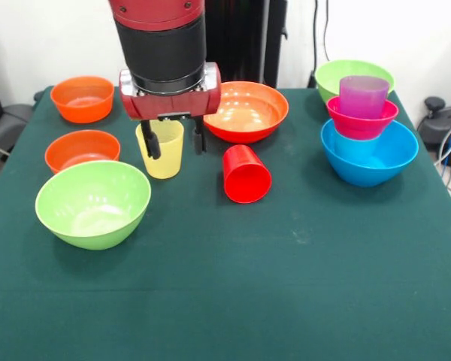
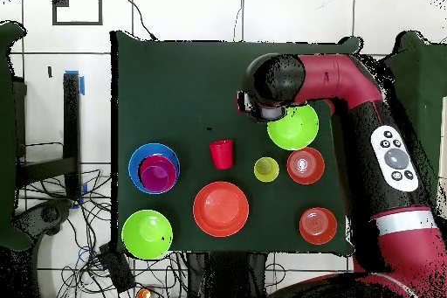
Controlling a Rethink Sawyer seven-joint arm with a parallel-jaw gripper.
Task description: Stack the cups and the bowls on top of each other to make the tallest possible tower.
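Note:
My gripper [image 1: 175, 143] is open and empty, its two black fingers pointing down in front of the upright yellow cup [image 1: 161, 153]. One finger overlaps the cup and the other shows just right of it. I cannot tell whether they touch it. The red cup [image 1: 246, 174] lies on its side to the right. The purple cup [image 1: 363, 95] stands in the small magenta bowl [image 1: 361, 120], which sits in the large blue bowl [image 1: 369, 158]. A paler blue shape under the magenta bowl may be the light blue cup. In the overhead view the arm's head [image 2: 260, 107] lies beyond the yellow cup [image 2: 266, 169].
A large lime green bowl [image 1: 93, 203] sits front left, with two small orange bowls [image 1: 81, 149] [image 1: 82, 98] behind it. The wide orange bowl [image 1: 246, 110] is behind the red cup. A second lime green bowl [image 1: 353, 75] is at the back right corner.

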